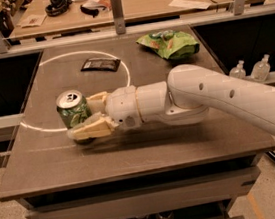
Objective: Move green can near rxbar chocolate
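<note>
The green can (72, 109) stands upright on the table's left side, silver top showing. My gripper (87, 116) reaches in from the right at the end of the white arm (216, 96). Its two cream fingers (91, 130) lie at the can's near and far sides, not yet shut on it. The can rests on the table. The rxbar chocolate (100, 64), a flat dark bar, lies further back, just right of the can's line and apart from it.
A wide green snack bag (169, 44) lies at the table's back right. A white circle line (121, 65) is marked on the brown table top (148, 155). Two clear bottles (249, 69) stand off the right edge. A cluttered desk is behind.
</note>
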`<state>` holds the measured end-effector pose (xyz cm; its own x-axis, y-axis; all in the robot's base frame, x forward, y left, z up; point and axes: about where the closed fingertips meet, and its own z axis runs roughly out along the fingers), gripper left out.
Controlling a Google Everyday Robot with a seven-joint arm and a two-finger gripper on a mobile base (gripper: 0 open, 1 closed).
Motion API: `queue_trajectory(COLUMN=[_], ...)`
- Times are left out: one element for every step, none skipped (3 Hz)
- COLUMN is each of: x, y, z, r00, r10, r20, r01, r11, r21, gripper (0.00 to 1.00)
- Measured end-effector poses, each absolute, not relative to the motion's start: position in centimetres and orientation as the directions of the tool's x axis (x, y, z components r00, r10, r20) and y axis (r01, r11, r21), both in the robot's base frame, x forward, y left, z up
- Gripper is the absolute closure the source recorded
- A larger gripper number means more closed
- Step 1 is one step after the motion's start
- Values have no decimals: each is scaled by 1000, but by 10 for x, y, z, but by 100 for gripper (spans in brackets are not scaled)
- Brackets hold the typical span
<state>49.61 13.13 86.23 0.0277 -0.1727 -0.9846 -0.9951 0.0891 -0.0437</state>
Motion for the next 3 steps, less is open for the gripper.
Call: queue_trajectory(x=[496, 495, 494], y=[133, 135, 137], z=[859, 860, 861], r00=[25, 28, 29], r10=[-178, -178, -178], r20=[-984, -984, -984], r01=[-996, -996, -997], r11=[79, 75, 72], r21=[-40, -42, -43], gripper=[64, 88, 100])
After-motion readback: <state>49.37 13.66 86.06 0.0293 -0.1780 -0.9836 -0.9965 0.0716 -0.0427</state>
